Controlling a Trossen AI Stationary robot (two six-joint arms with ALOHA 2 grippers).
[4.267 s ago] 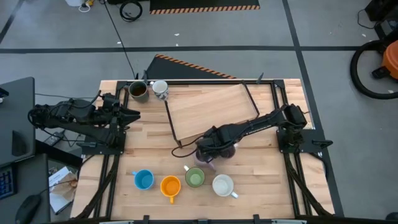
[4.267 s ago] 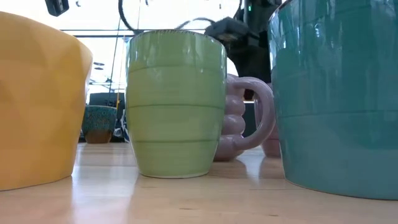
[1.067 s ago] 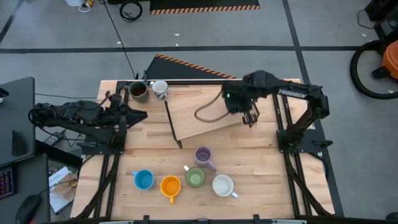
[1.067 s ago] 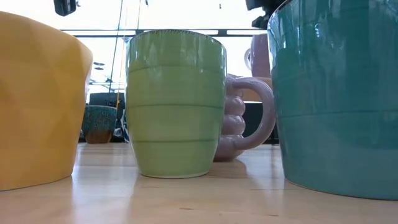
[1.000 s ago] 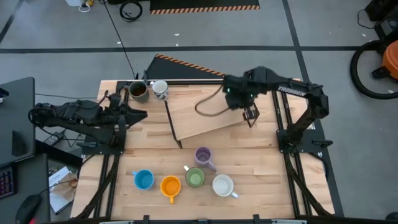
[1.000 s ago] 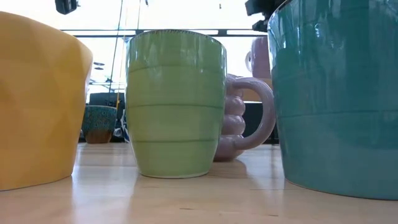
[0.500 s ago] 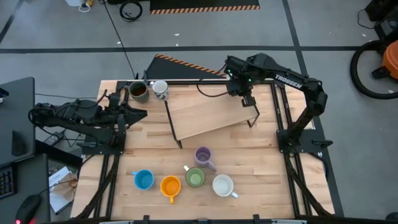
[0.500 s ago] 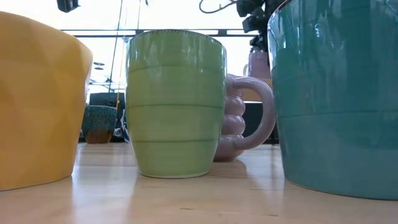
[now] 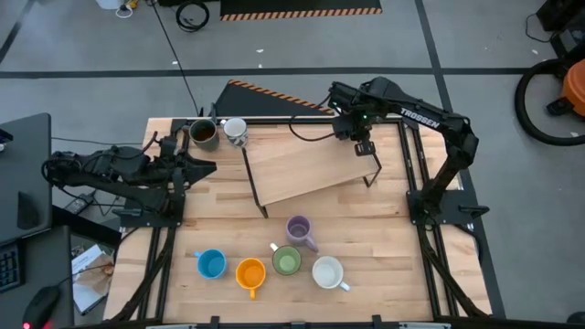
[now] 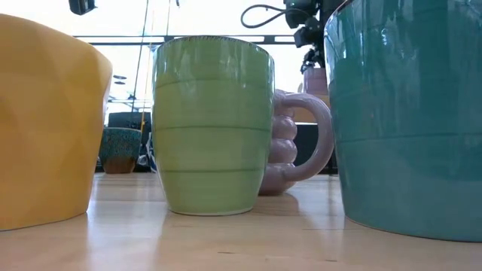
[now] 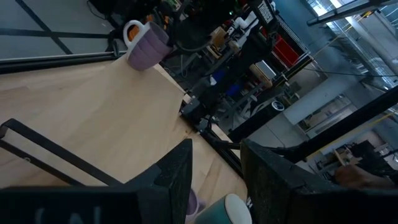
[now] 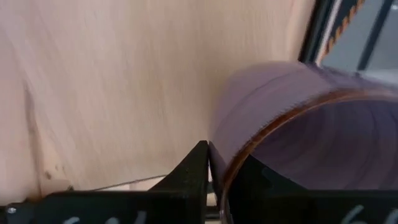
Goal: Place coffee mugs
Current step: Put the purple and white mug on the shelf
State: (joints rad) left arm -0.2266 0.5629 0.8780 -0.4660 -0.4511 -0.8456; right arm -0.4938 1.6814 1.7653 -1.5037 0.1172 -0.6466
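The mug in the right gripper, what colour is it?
Lilac-purple mug with a brownish rim, clearest in the right wrist view.

- grey floor (image 9: 302, 46) around wooden table (image 9: 366, 238)
- striped hazard mat (image 9: 274, 94) just behind table
- orange vacuum (image 9: 571, 87) far right of table
- bright windows (image 10: 128, 22) beyond table

Across the low view, the yellow-orange ceramic mug (image 10: 45, 120) and the teal-blue ceramic mug (image 10: 407, 120) are cut off by the edges. The lilac ribbed mug (image 10: 290, 150) is half hidden behind the green ringed mug (image 10: 213, 124). In the right wrist view, a blurred purple mug rim (image 12: 311, 130) is cropped.
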